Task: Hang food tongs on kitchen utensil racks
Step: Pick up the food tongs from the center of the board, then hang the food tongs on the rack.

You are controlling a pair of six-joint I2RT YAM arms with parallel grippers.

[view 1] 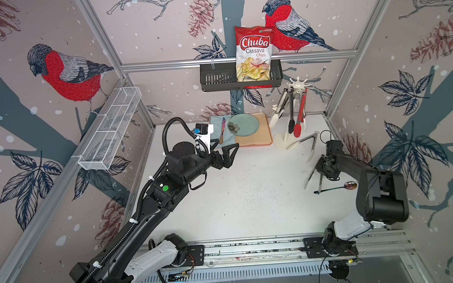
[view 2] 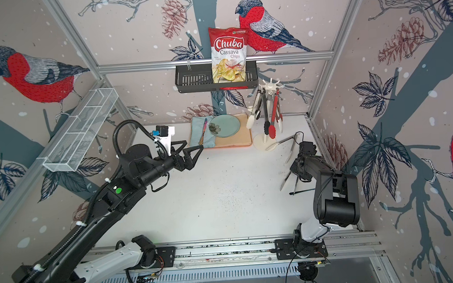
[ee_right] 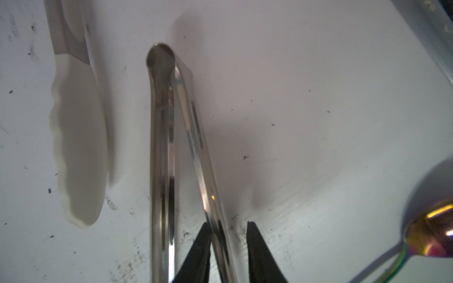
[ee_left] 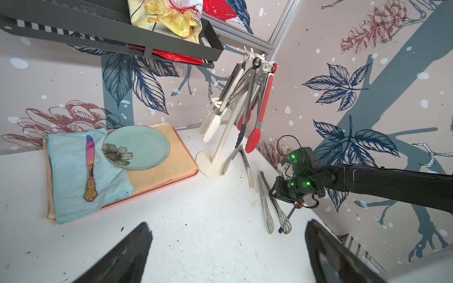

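The cream utensil rack stands at the back right, and white-tipped, black-tipped and red-tipped tongs hang from its hooks. Another white-tipped pair lies by its base. Bare steel tongs lie on the table under my right gripper. Its fingers straddle one arm of those tongs: one finger touches the arm, while a gap shows at the other. My left gripper hovers open and empty over mid-table, left of the rack.
A rainbow spoon lies just right of the steel tongs. A peach tray at the back holds a blue towel, a plate and a butter knife. A black basket with a chips bag and a white mesh basket hang on the frame.
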